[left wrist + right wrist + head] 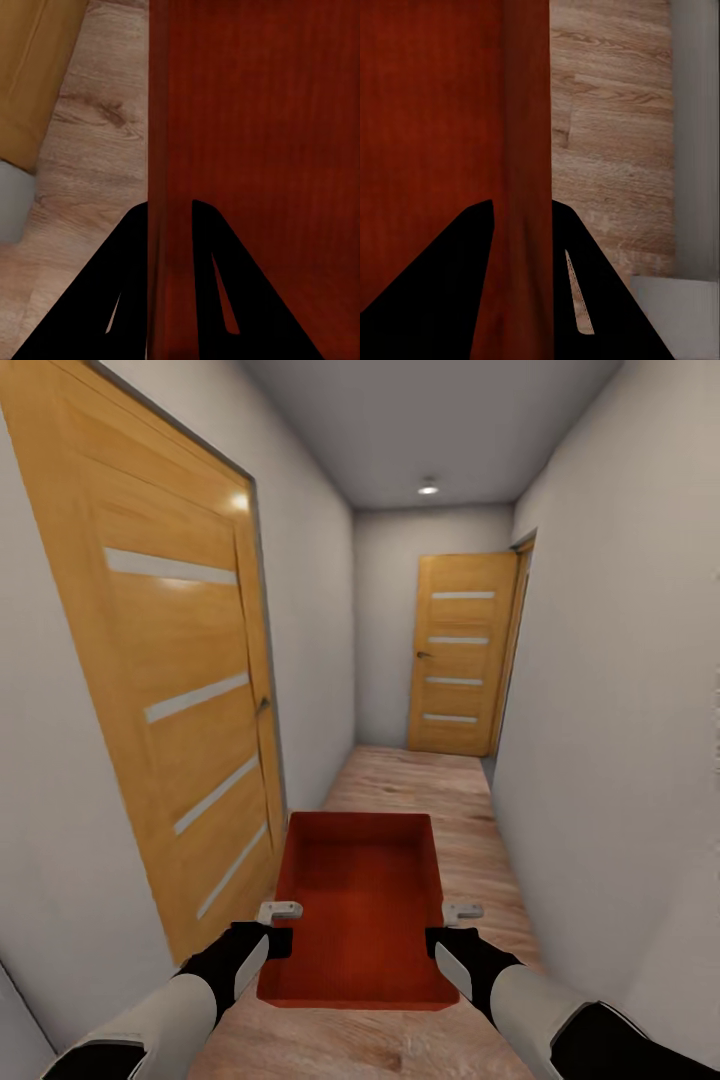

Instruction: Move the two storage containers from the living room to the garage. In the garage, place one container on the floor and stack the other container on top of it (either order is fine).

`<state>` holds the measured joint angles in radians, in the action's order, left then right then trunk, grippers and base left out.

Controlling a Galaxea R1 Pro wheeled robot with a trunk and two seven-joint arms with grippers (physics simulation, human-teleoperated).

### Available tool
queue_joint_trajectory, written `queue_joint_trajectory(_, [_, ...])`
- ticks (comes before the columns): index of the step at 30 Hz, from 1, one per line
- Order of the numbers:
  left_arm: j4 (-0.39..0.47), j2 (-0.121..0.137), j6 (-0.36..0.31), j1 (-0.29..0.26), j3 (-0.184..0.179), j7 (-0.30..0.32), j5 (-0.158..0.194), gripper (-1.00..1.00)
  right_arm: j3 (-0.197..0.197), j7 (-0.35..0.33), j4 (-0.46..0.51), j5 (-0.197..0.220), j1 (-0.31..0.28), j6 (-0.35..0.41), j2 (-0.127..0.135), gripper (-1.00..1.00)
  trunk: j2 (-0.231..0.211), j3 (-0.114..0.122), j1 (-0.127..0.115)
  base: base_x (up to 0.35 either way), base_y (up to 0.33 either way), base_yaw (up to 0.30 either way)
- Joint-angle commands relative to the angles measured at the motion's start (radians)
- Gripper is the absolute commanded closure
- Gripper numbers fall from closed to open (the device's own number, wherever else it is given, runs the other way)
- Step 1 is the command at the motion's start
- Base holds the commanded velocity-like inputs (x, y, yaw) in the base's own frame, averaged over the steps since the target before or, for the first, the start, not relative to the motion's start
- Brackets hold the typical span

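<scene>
Container (360,900) between tools | left tool (171,217), right tool (522,217) apparently pinching side walls

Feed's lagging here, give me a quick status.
Left gripper and right gripper shut on storage container walls. Container carried over hallway wood floor. Open door ahead.

One orange-red storage container (360,900), open top facing up, thin ribbed walls, empty inside. It's level, up off the wood-plank floor in a narrow hallway, long axis pointing down the corridor.
</scene>
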<state>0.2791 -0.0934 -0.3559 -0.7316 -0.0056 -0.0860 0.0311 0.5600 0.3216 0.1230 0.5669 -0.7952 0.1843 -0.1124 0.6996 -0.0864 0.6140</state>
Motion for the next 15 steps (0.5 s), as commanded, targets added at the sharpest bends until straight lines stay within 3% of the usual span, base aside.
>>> queue_joint_trajectory(1, [0.0,-0.006,-0.008,0.0,0.009,-0.011,-0.017,1.0,0.016,0.008,0.003,-0.025,-0.001,0.007,-0.002,1.0,0.001,-0.002,0.001,0.322,0.0,-0.289])
queue_joint_trajectory(7, [0.0,-0.006,-0.008,0.0,0.009,-0.011,-0.017,1.0,0.016,0.008,0.003,-0.025,-0.001,0.008,-0.002,1.0,0.001,-0.002,0.001,0.322,0.0,-0.244])
queue_joint_trajectory(15, [0.0,-0.006,-0.008,0.0,0.009,-0.011,-0.017,1.0,0.016,0.008,0.003,-0.025,-0.001,0.008,-0.002,1.0,0.001,-0.002,0.001,0.322,0.0,-0.015])
